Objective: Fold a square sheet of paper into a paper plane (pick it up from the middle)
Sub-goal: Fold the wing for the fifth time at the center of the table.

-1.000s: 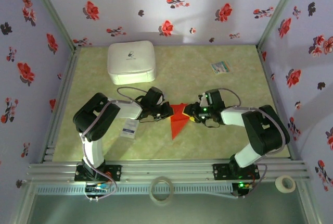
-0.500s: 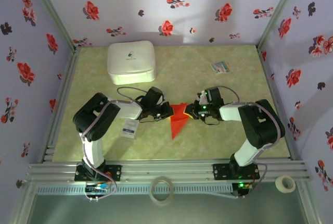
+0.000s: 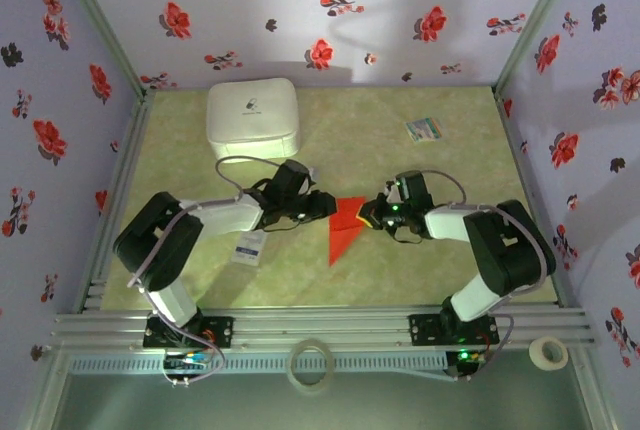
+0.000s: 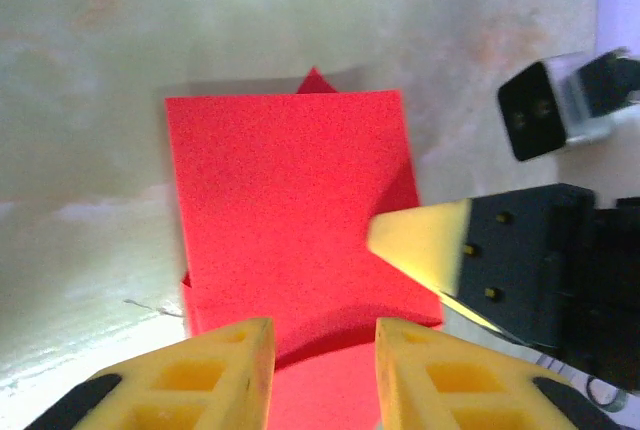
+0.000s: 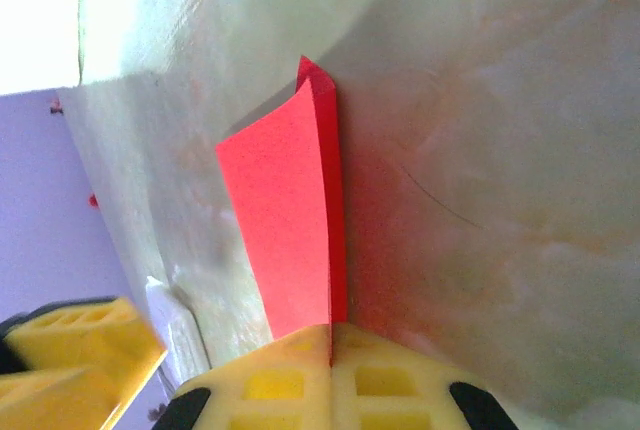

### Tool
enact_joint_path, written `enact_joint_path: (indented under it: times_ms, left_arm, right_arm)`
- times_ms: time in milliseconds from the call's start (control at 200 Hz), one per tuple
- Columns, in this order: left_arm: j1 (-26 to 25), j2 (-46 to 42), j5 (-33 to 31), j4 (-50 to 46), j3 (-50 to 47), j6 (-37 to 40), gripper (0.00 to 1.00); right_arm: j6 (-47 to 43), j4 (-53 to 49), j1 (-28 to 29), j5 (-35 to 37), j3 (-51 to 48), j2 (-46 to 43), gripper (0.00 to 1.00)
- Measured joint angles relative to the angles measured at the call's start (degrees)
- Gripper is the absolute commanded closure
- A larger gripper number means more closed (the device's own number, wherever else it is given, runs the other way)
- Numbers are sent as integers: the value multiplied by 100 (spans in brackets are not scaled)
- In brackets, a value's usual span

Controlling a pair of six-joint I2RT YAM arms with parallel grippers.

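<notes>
The red sheet of paper [image 3: 343, 228] lies folded at mid-table, narrowing to a point toward the near edge like a part-made paper plane. My right gripper [image 3: 367, 217] holds its right side. In the right wrist view the jaws [image 5: 330, 335] are pressed together on the folded edge of the paper [image 5: 285, 220], which stands up off the table. My left gripper [image 3: 327, 207] is at the paper's left side. In the left wrist view its fingers [image 4: 322, 350] stand apart over the red paper [image 4: 290, 190], clamping nothing, and the right gripper's fingertip [image 4: 420, 240] reaches in from the right.
A white box [image 3: 253, 118] sits at the back left. A small white packet [image 3: 248, 247] lies under the left forearm. A small multicoloured card [image 3: 425, 130] is at the back right. Tape rolls [image 3: 310, 364] [image 3: 547, 352] rest on the near rail. Flowered walls enclose the table.
The left gripper has opened and let go of the paper, and its arm has risen. The right gripper has shut on the paper's right edge.
</notes>
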Motion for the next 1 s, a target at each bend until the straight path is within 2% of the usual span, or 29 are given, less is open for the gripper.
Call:
enact_joint_path:
  times_ms: [275,355,590,1005]
  left_arm:
    - [-868,-472,-1036,-708,-31,901,60]
    - [-1161,-476,-1351,-920,-35,1182,54]
    - [-1875,-428,-2210,-1569,61,1867,51]
    - [-2330,435,-3320,-2356,944,2424,50]
  right_arm:
    - [1178,374,367,776,-415,-289,100]
    - [1364,389,396,914,-466,-339,100]
    - [1637,422,411,1102,-476,-514,100]
    - [1681,389,437,1143,-476,-730,100]
